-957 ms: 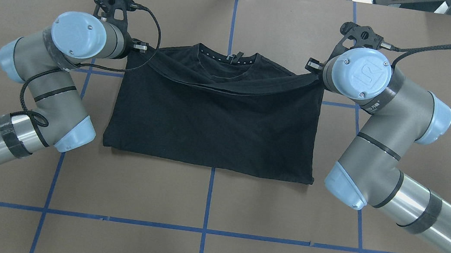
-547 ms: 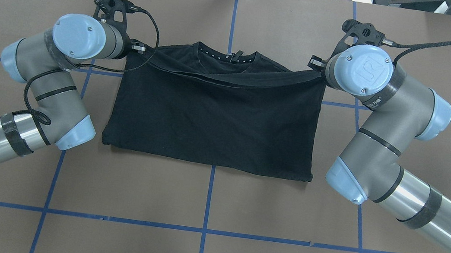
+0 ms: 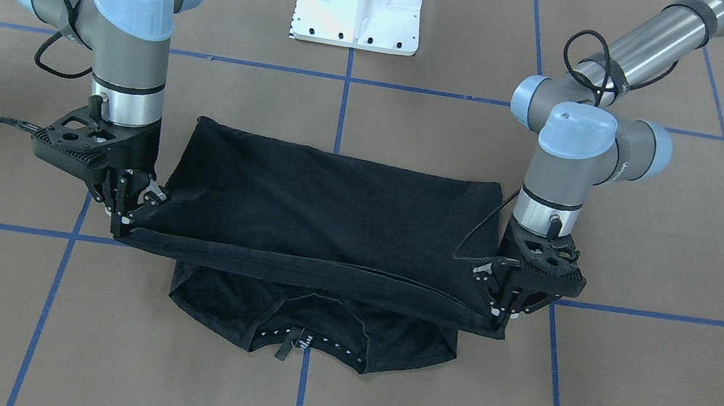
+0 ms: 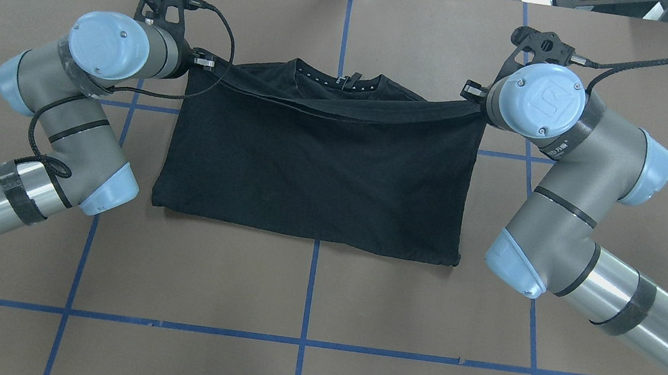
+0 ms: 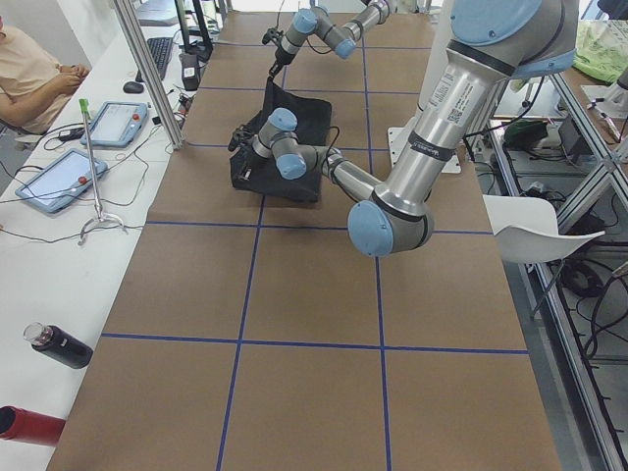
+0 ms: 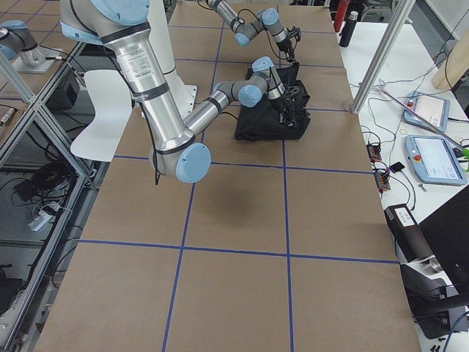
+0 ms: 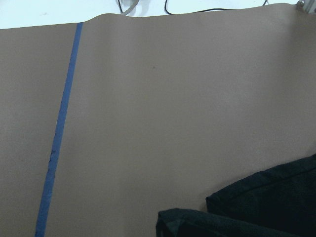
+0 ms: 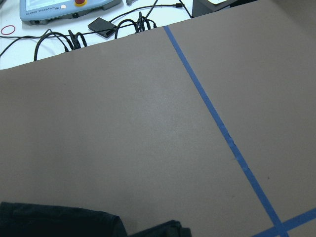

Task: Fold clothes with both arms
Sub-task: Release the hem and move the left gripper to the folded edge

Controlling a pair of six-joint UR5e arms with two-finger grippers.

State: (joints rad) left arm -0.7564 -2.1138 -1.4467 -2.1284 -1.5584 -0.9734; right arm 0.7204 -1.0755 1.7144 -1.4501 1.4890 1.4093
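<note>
We see a black T-shirt [image 4: 317, 166] on a brown table [image 4: 198, 286], with one edge lifted between our two grippers. The left gripper [image 3: 504, 313] pinches one corner of that edge and the right gripper [image 3: 121, 227] pinches the other. Both pairs of fingers are closed on cloth, with no gap showing between them.

The held edge runs nearly straight from one set of fingers to the other, well above the layer beneath. Beyond the fingertips, on the side away from the robot's base, the collar [image 3: 309, 345] lies flat and uncovered on the table. Behind the fingers, toward the base, the doubled body of the shirt rests flat and ends in a straight crease.

No sleeve sticks out past the fingers on either side, so we judge the sleeves to be already turned in. The bottom-to-top fold looks most of the way done. What seems left is to bring the held edge the last bit over the collar, lay it down and let go. One more fold may follow to make the bundle smaller.
</note>
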